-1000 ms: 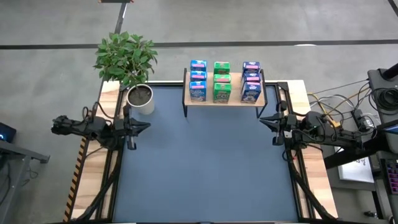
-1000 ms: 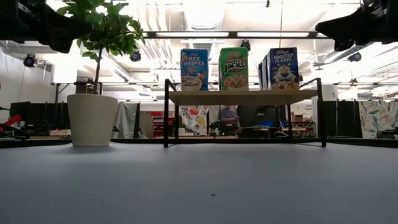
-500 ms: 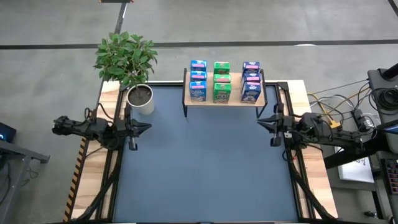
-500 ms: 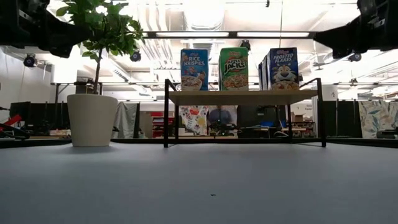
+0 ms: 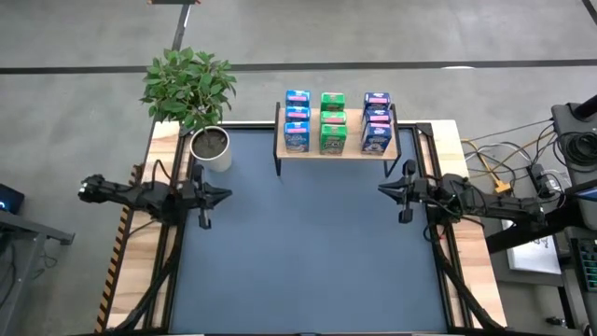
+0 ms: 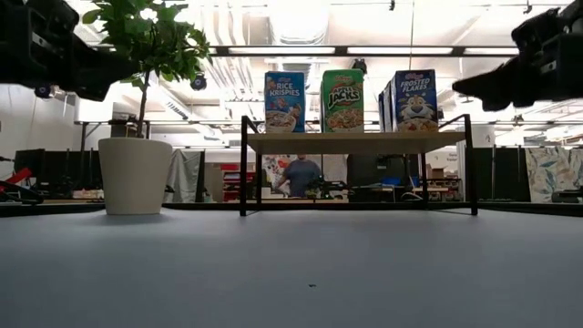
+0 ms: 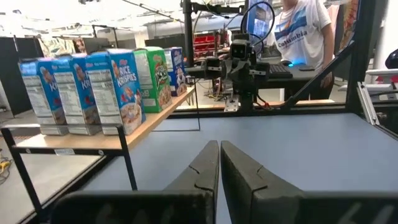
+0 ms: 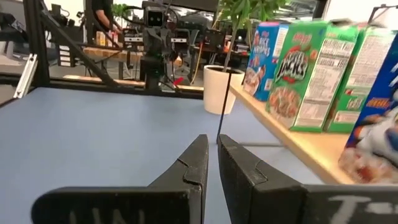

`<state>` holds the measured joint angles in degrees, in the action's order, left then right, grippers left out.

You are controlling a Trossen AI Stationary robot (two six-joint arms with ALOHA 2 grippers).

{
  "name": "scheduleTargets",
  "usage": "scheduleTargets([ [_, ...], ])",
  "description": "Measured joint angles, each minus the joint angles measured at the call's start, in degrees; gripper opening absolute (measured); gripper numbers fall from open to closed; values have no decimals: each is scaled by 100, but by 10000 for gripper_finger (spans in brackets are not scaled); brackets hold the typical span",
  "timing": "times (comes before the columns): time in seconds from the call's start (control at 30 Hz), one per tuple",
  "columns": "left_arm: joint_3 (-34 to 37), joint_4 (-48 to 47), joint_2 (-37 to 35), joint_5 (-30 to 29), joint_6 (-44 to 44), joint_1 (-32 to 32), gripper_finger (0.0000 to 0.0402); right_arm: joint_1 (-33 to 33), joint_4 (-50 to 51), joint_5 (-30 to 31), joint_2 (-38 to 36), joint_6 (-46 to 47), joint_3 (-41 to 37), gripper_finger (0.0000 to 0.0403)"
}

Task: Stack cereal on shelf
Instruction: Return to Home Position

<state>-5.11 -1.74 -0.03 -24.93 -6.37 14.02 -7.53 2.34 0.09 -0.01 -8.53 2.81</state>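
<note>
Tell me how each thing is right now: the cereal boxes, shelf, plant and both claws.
shelf: standing, loaded.
cereal boxes: upright on it, in three colour rows.
potted plant: upright beside the shelf.
left gripper: shut, empty, above the mat's left edge.
right gripper: shut, empty, above the mat's right edge.

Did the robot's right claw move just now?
Yes. The right gripper came down a little over the blue mat.
</note>
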Motion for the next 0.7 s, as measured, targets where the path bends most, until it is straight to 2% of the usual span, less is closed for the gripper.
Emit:
scheduleTargets([
  [0.2, 453, 619, 8, 0, 73, 1, 0, 0, -342, -8, 42, 145, -205, 28],
  [0.7, 447, 583, 38, 2, 149, -4, 0, 0, -390, 3, 44, 155, -209, 28],
])
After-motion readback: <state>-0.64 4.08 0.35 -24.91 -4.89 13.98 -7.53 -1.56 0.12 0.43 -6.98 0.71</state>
